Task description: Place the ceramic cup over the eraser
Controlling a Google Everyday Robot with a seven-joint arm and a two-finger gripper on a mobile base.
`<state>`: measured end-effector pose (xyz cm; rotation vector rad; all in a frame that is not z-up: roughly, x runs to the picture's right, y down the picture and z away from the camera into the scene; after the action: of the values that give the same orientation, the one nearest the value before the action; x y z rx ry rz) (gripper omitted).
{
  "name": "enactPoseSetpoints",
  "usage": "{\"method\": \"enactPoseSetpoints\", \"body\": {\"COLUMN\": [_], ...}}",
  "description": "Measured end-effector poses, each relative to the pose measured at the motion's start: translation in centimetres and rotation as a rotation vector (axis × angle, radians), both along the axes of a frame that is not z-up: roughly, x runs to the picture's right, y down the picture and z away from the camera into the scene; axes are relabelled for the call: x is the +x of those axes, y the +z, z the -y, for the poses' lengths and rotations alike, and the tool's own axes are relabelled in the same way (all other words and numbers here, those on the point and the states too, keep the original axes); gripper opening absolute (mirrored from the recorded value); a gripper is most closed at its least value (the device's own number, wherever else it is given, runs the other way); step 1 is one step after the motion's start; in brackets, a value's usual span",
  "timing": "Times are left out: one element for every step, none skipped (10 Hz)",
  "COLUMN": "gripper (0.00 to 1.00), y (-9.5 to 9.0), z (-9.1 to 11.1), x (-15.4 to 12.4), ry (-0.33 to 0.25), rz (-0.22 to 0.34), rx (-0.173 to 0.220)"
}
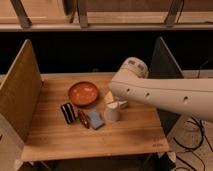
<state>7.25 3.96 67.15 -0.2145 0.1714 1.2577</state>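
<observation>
Four small items lie in a loose row across the middle of the wooden table [60, 142], nearest the front edge. From left to right these are the eraser [68, 112], a small dark-red object [83, 119], a light-blue block [95, 119] and the ceramic cup [111, 114]. The eraser's long axis runs diagonally from far-left to near-right. The dark-red object and the blue block lie just beside each other and sit between the eraser and the cup, so the cup stands apart from the eraser. The cup rests on the table with its axis about vertical; which end its mouth faces cannot be told. The gripper [116, 104] sits directly above and just behind the cup, at the end of the thick white arm [165, 95] entering from the right. How wide the gripper stands, and whether it grips the cup, cannot be told. Further back stands the orange bowl [83, 93], behind the eraser and to the left of the gripper. Upright side panels [20, 92] flank the table.
</observation>
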Motion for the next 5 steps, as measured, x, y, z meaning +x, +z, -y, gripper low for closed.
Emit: {"method": "enactPoseSetpoints", "body": {"gripper": [0.80, 0.80, 0.80, 0.80, 0.80], "y": [0.8, 2.2, 3.8, 5.0, 7.0], "z": [-0.8, -1.7, -2.5, -2.8, -2.8], "x": [-0.4, -1.0, -0.8, -0.4, 0.2], "ry": [-0.006, -0.007, 0.003, 0.014, 0.027], "rz": [0.019, 0.038, 0.041, 0.037, 0.030], "rx": [-0.024, -0.059, -0.094, -0.114, -0.134]}}
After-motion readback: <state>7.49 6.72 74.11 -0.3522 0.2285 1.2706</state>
